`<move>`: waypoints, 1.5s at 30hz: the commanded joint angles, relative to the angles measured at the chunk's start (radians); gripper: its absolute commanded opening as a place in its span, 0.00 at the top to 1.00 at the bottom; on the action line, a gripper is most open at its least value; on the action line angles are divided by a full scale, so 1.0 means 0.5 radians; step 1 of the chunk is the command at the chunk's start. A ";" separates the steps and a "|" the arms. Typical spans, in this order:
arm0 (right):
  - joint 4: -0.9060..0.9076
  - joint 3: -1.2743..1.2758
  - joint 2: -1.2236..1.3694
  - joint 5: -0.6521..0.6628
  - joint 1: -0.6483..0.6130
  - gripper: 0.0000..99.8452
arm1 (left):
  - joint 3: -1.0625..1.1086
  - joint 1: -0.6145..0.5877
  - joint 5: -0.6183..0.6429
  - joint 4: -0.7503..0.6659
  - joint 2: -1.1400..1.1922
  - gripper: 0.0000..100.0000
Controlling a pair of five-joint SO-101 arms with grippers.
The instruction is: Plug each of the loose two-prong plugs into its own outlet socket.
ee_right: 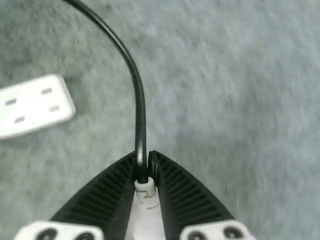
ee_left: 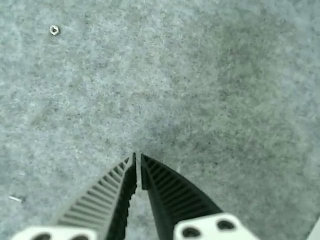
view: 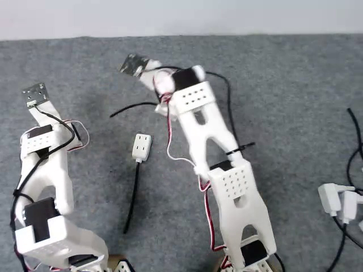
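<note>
The white plug (ee_right: 145, 192) I'm working with sits pinched in the right gripper (ee_right: 143, 156). The gripper is clamped at the plug's neck, where the black cord (ee_right: 136, 85) leaves it. The cord arcs away over the grey felt desk (view: 283, 113). I can't see the prongs from here.

The white outlet block (view: 142, 145) lies flat near the middle of the desk with its slots facing up. It is clear of the plug and of both grippers. Its own black cable (view: 133, 192) trails back toward the arm bases. In the high view the right arm reaches past the block, so its gripper is farther back on the desk than the outlet.

More loose white plugs (view: 337, 203) lie huddled together at the desk's right edge, well apart from the outlet block, with dark cords running off beside them.

The left gripper (ee_left: 138, 159) hangs over bare felt on the left side, its fingers together and holding nothing. A small nut (ee_left: 54, 30) lies on the felt out ahead of it.
</note>
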 commanded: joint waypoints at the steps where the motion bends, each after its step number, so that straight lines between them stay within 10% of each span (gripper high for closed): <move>1: 0.345 -0.285 -0.186 -0.049 0.041 0.99 | -0.014 0.012 -0.021 -0.086 -0.089 0.99; 25: 0.222 0.893 -0.919 -0.945 1.048 0.99 | -0.014 0.012 -0.025 -0.095 -0.089 0.99; 40: -1.281 2.071 -0.916 -0.761 1.180 0.98 | -0.054 0.046 -0.028 -0.092 0.012 0.99; 45: -1.330 1.985 -0.941 -0.758 1.168 0.80 | -0.097 0.037 -0.028 -0.083 0.055 0.99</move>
